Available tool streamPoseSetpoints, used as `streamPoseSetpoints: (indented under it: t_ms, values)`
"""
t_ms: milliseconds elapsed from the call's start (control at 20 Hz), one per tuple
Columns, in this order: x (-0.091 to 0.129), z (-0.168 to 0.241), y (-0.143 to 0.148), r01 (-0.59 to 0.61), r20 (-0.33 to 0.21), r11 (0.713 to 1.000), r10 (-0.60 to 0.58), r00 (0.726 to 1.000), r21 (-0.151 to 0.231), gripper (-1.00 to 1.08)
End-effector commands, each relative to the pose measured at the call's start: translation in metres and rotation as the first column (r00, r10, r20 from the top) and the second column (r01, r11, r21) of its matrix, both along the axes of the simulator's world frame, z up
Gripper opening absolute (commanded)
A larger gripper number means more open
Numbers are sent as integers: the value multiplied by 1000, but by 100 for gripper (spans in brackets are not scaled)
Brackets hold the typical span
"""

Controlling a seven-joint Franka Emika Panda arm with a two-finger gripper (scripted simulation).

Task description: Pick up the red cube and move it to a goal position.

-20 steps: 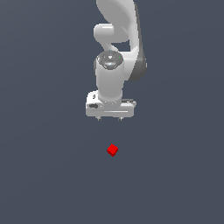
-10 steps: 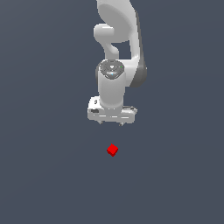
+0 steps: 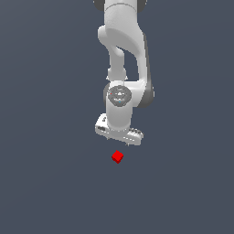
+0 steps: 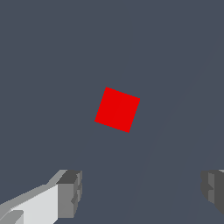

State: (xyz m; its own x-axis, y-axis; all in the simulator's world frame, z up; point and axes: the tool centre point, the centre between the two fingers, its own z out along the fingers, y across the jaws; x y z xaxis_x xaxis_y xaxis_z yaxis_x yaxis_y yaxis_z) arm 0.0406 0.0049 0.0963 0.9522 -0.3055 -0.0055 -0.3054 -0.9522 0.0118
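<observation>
Just gripper [image 4: 142,192] wide open, empty-handed

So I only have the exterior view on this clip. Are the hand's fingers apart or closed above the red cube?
Observer: Apart. The wrist view shows the hand with a wide gap between its two fingers, nothing held.
Operator: Is the cube inside that gap yet?
Observer: No. The red cube sits clear of both fingertips, untouched, on the grey floor.
Operator: Is it square to the fingers?
Observer: No. In the wrist view its top face looks slightly rotated against the line between the fingers.
</observation>
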Motion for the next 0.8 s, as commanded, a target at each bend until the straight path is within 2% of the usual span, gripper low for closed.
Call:
streamPoseSetpoints:
  t_ms: [0,350,750]
  values:
    - [10,-17,1,71,2,997,-71,997,1,100]
    - [34,-54,1,225,7,974,-225,974,6,100]
    - [48,-74,-1,311,9,950,-311,950,9,100]
